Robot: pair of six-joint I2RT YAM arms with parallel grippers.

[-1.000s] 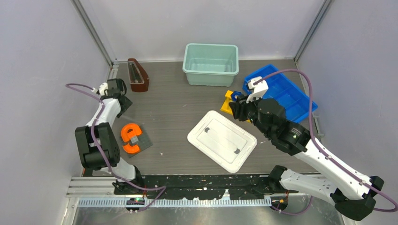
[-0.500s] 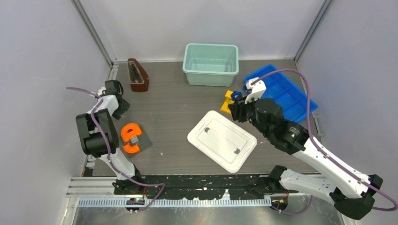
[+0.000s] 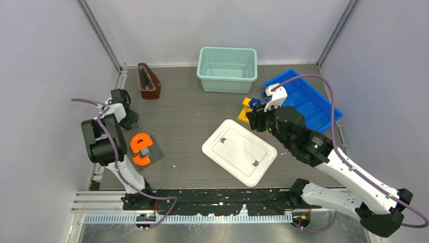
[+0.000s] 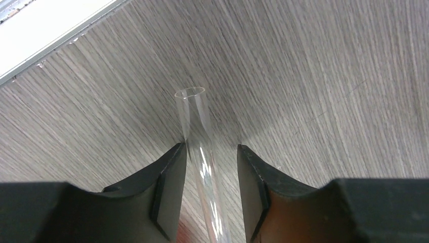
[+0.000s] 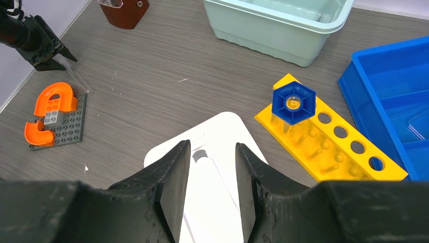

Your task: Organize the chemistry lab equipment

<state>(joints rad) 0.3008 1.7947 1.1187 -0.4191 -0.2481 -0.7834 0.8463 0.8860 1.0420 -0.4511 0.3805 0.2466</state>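
Note:
A thin clear glass tube lies on the grey wood-grain table, its open end pointing away from the wrist. My left gripper is open, low over the table, with a finger on each side of the tube; the left finger touches it and a gap shows on the right. In the top view this gripper is at the far left edge. A small blue knob-like piece sits on a yellow rack. My right gripper is open and empty above a white lid. No tongs or white triangle show.
A teal bin stands at the back centre. A blue tray is at the right. A brown wedge-shaped holder is at the back left. Orange curved bricks on a grey studded plate lie near my left gripper. A metal rail borders the left table edge.
My left arm has moved down toward the table, and its gripper has shifted slightly nearer along the left edge. My right arm has barely moved.

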